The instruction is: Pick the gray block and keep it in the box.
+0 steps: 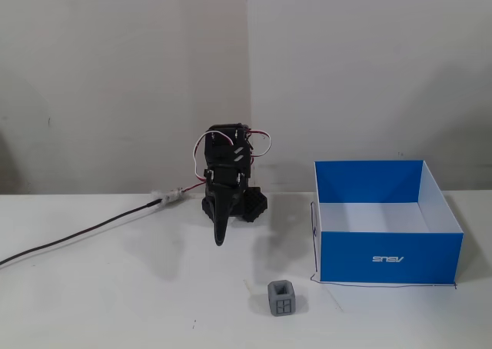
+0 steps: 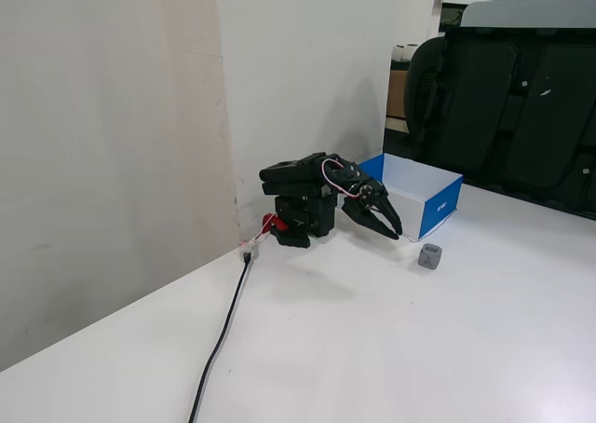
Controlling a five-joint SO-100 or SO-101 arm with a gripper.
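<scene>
A: On the white table (image 1: 100, 303), gray block (image 1: 282, 298) sits free, just beside the box (image 1: 388, 259), outside it.
B: Jaws?
A: Gripper (image 2: 395, 232) pressed together, holding nothing, tips angled down; block lies ahead of them, apart, untouched.

One marking can be read: a white logo (image 1: 388, 259) on the near blue outer wall of the box (image 1: 354, 260) in a fixed view. It stands upside down there and appears to spell ASUS. In the other fixed view the box (image 2: 438, 209) shows no legible print.
</scene>
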